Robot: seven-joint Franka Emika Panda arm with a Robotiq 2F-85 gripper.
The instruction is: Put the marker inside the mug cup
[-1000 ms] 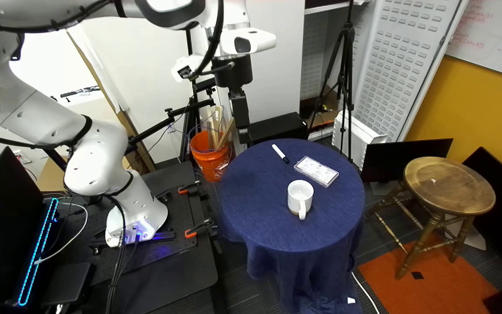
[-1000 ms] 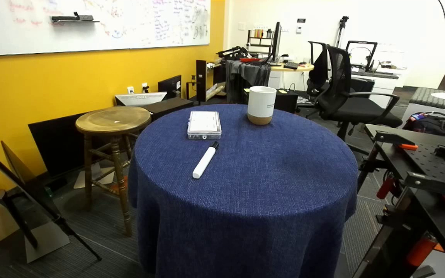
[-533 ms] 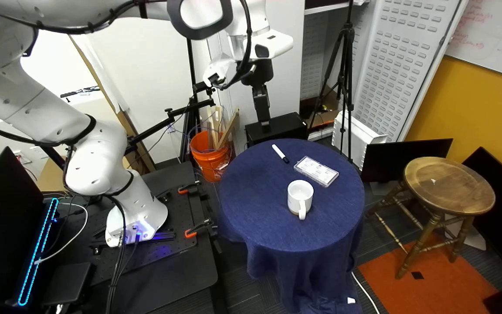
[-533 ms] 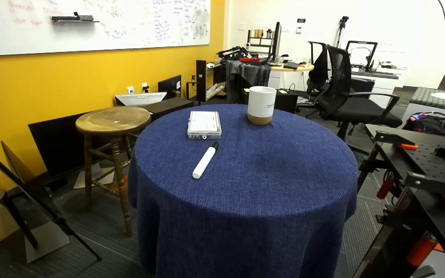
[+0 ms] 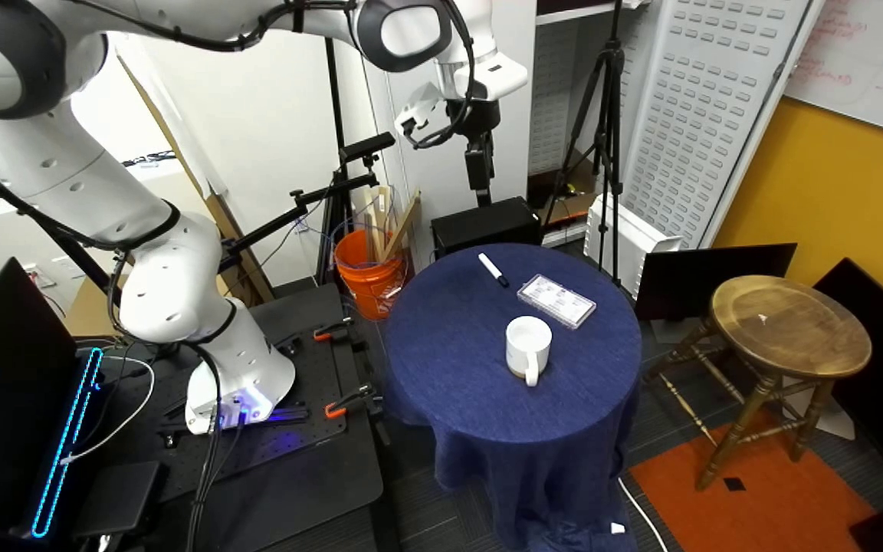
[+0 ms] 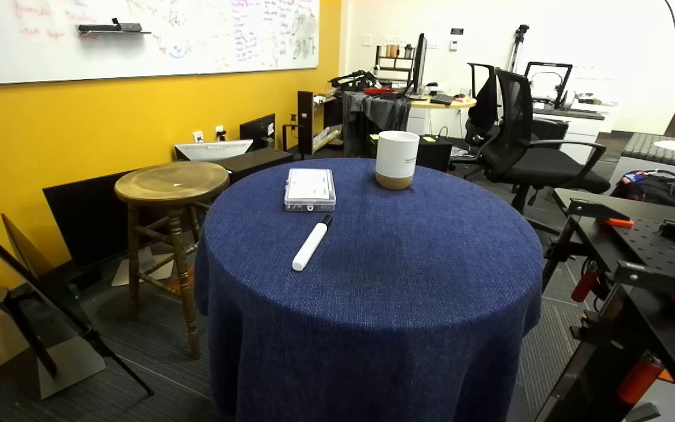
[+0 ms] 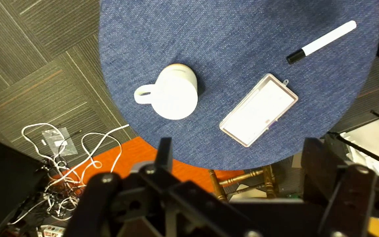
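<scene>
The marker (image 5: 489, 264), white with a black cap, lies flat on the round blue table. It also shows in an exterior view (image 6: 310, 246) and in the wrist view (image 7: 329, 38). The white mug cup (image 5: 522, 345) stands upright on the table, with its handle toward that camera. It has a cork-coloured base in an exterior view (image 6: 396, 157) and shows left of centre in the wrist view (image 7: 176, 93). My gripper (image 7: 238, 141) is wide open with nothing between its fingers. In an exterior view the gripper (image 5: 484, 195) hangs high, above the table level, away from both things.
A flat clear box with a white label (image 5: 556, 300) lies on the blue tablecloth (image 5: 441, 337) near the marker and mug; it also shows in the wrist view (image 7: 258, 113). A wooden stool (image 5: 786, 326) stands beside the table. A black tripod (image 5: 606, 138) and an orange bucket (image 5: 369, 280) stand nearby.
In an exterior view, my arm and gripper have moved rightward and slightly up in the picture. The marker, the mug and the box have not moved.
</scene>
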